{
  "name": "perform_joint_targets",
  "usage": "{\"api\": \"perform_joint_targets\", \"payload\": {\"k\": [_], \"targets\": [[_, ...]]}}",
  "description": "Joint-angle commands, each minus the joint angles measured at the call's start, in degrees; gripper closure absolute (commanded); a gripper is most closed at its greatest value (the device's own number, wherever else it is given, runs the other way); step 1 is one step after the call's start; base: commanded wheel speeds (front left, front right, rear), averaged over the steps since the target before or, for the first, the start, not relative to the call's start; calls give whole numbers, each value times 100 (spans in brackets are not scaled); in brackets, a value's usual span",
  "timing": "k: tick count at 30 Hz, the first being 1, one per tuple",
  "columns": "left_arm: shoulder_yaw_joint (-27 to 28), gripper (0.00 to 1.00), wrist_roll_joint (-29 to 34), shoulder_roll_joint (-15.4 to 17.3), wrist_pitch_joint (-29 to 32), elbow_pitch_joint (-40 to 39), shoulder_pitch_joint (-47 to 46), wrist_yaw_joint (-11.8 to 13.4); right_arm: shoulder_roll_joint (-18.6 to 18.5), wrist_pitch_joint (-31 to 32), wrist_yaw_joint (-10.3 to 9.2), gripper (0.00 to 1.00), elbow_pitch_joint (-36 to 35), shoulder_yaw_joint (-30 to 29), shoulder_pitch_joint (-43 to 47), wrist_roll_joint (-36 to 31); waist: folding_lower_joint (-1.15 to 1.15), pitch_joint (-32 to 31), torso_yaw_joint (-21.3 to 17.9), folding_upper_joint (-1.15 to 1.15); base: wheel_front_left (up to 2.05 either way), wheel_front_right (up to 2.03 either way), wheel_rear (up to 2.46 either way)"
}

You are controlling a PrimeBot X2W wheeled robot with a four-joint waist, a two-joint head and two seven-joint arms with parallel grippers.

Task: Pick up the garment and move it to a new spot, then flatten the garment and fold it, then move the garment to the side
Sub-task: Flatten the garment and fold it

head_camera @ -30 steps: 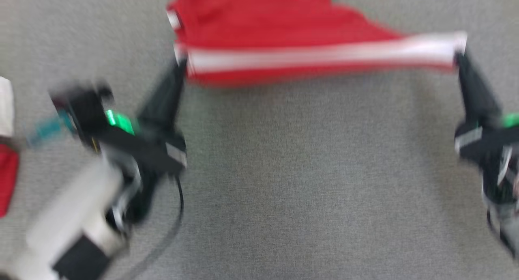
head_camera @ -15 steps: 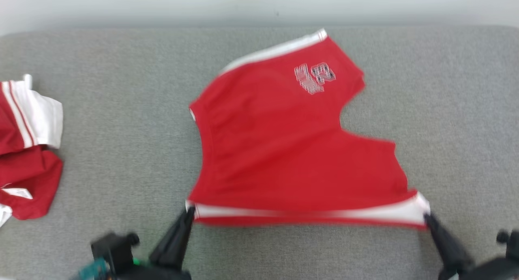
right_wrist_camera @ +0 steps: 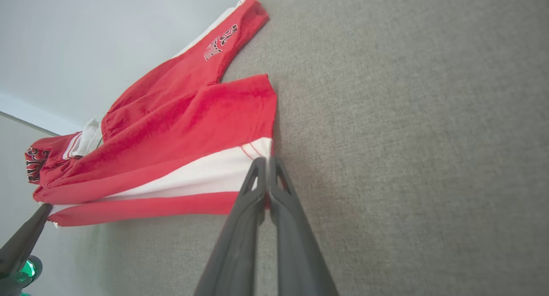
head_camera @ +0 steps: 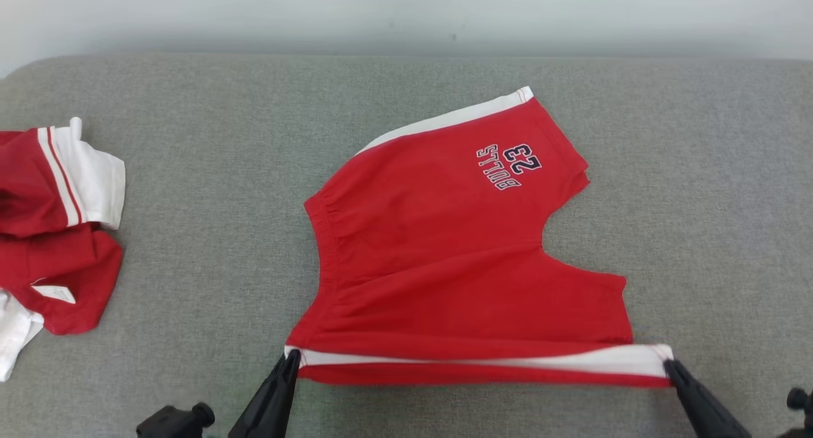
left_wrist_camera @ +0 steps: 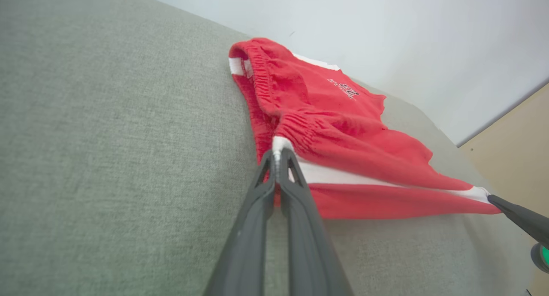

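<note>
The garment (head_camera: 438, 260) is a pair of red shorts with white side stripes and a "Bulls 23" print, spread on the grey surface (head_camera: 209, 235). Its near edge is stretched taut between my two grippers. My left gripper (head_camera: 290, 360) is shut on the near left corner by the waistband; the left wrist view shows this left gripper (left_wrist_camera: 278, 155) pinching the white stripe of the shorts (left_wrist_camera: 334, 120). My right gripper (head_camera: 670, 365) is shut on the near right corner at the leg hem. In the right wrist view my right gripper (right_wrist_camera: 266, 162) clamps the white band of the shorts (right_wrist_camera: 184, 128).
A second red and white garment (head_camera: 51, 228) lies crumpled at the left edge of the grey surface. A pale wall (head_camera: 406, 13) runs behind the surface's far edge. Bare grey cloth stretches to the right of the shorts.
The head camera has tilted up, so the whole picture shifted. The shorts now lie spread on the surface with the near edge held taut; both grippers stay shut on their corners.
</note>
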Motion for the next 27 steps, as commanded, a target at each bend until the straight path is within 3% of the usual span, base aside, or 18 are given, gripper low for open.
{"api": "perform_joint_targets", "payload": {"k": [1, 7, 12, 19, 27], "targets": [[56, 100, 74, -44, -29, -57, -131, -29, 18, 33, -15, 100, -98, -84, -149, -108, 0, -26, 28, 0, 0, 0, 0], [41, 100, 171, -154, -27, -107, -696, -176, 67, 349, -15, 100, -409, -486, -888, -305, 0, -29, 132, 0, 0, 0, 0], [-56, 100, -24, -230, 39, 53, -1346, -205, 60, 710, -15, 100, -161, -702, -1722, -549, 0, 73, 229, 0, 0, 0, 0], [11, 100, -698, -541, 327, 854, -2511, -212, 369, 1356, -15, 100, 839, -731, -3505, -1015, 0, 494, 429, 0, 0, 0, 0], [-228, 100, -1100, -775, 555, 1744, -3659, -217, 731, 1786, -14, 100, 2435, -347, -5320, -1546, 0, 1000, 618, 0, 0, 0, 0]]}}
